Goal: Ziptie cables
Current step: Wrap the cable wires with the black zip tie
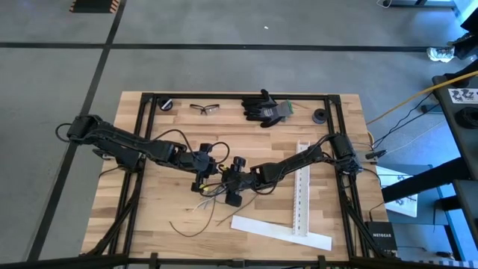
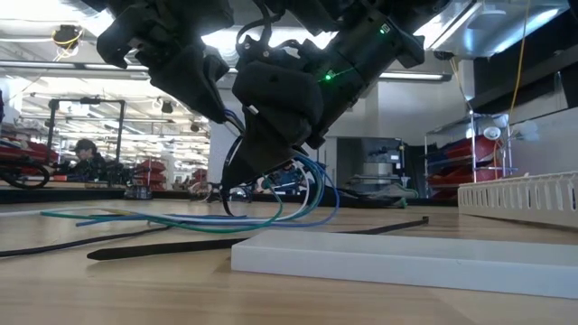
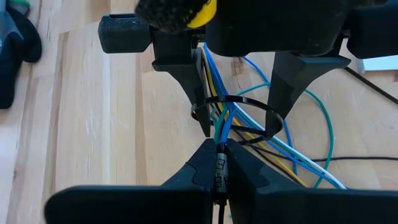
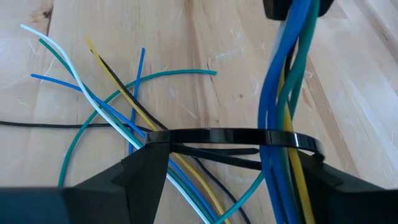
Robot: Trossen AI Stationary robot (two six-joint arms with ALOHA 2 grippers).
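Observation:
The cables (image 4: 286, 93), a bundle of thin blue, green, yellow and white wires, rise from the table to my left gripper (image 3: 219, 155), which is shut on them. Their loose ends (image 1: 209, 198) fan out on the wood. A black ziptie (image 4: 230, 134) is closed into a loop around the bundle and spans the fingers of my right gripper (image 4: 236, 171), just below the left one (image 1: 203, 178). A second black ziptie (image 1: 190, 224) lies flat on the table near its front edge. My left gripper pinches the bundle's upper part (image 3: 219, 138) between its two fingertips, slanting down from the table's left. The wires hang below the fingers through the loop, slack, with their lower ends on the table. My right gripper holds the ziptie loop by its two opposite sides (image 4: 152, 138), one at each fingertip, slanting down from the table's right. The loop is tilted, clear of the table, with the bundle passing through it. The fingers stand inside the band.
A white perforated strip (image 1: 302, 187) lies lengthwise at the right, and a flat white strip (image 1: 280, 232) lies near the front edge. At the far edge are black gloves (image 1: 265, 108), safety glasses (image 1: 204, 109) and two small black rolls (image 1: 320, 116).

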